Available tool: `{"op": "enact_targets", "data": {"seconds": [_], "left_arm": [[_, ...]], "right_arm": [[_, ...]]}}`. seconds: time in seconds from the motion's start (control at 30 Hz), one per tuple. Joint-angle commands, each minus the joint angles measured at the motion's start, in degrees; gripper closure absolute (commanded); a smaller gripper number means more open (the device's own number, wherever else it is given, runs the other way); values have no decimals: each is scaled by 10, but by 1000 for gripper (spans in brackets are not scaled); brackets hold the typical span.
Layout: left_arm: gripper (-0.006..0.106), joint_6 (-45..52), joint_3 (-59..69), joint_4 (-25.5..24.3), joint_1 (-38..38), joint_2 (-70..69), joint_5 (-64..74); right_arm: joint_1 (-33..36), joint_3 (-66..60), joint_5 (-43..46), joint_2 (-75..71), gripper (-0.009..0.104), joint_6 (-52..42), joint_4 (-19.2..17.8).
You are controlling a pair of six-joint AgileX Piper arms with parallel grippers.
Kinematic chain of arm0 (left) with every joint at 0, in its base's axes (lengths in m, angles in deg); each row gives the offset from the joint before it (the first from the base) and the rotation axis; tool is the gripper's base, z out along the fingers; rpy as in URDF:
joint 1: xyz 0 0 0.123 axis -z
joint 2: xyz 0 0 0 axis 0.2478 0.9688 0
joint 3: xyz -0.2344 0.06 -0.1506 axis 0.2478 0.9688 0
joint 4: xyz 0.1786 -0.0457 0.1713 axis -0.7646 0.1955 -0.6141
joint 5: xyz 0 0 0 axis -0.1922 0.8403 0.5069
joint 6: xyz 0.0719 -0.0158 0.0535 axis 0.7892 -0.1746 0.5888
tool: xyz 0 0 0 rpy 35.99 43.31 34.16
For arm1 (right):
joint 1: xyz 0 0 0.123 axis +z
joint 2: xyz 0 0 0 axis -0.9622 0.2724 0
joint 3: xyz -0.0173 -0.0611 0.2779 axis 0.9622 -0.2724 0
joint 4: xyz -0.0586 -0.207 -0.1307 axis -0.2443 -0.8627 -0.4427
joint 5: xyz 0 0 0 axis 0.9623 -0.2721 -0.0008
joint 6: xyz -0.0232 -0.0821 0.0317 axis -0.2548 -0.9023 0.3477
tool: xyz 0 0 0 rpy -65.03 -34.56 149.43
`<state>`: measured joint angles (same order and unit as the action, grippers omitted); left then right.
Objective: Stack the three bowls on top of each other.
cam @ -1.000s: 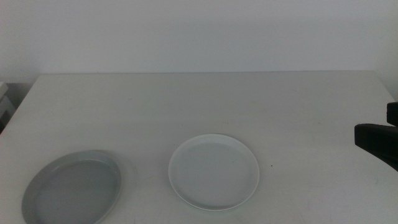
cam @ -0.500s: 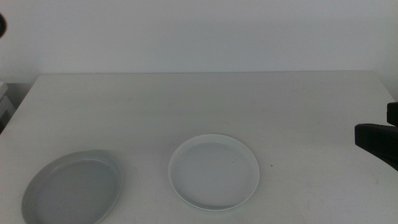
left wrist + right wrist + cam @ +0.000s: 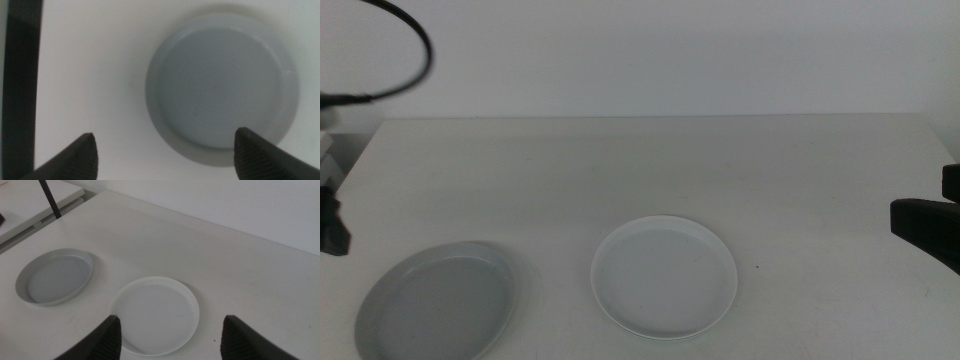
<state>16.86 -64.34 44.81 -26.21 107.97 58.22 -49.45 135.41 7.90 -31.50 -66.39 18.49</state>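
Middle view gives you the left arm (image 3: 332,225) only as a dark piece at the left edge, with a black cable (image 3: 405,45) looping across the upper left corner, while the right arm (image 3: 925,228) shows as a dark block at the right edge. Your left gripper (image 3: 165,152) points down at a slant over the table (image 3: 650,165), its jaws spread wide and holding nothing, with the grey bowl (image 3: 222,82) lying below and reaching down between them. Your right gripper (image 3: 170,337) is tilted forward over the tabletop, its jaws about half open and empty, and the white bowl (image 3: 154,315) sits between and beyond them. You will find the grey bowl at the lower left of the middle view and the white bowl just below centre, near each other but not touching. Only two bowls show. Both are round, shallow and plate-like with low rims and smooth matte surfaces. Your table is plain off-white, and a bare pale wall (image 3: 660,55) fills the top of the frame.
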Motion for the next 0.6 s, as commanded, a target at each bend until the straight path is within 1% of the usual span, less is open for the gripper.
{"op": "enact_targets", "data": {"seconds": [0.0, 0.07, 0.13, 0.4, 0.57], "left_arm": [[-4, 65, -31, 21, -1, 27, -25], [-4, 104, -42, 34, -1, 63, -26], [-4, 122, -46, 42, -1, 99, -33], [-4, 174, -46, 57, -1, 231, -53], [-4, 188, -46, 56, -1, 284, -77]], "right_arm": [[-4, 13, 37, 0, 44, -3, 2], [-4, 13, 37, 0, 44, -3, 2], [-4, 13, 37, 0, 44, -3, 2], [-4, 13, 37, 0, 44, -3, 2], [-4, 13, 37, 0, 44, -3, 2]]}}
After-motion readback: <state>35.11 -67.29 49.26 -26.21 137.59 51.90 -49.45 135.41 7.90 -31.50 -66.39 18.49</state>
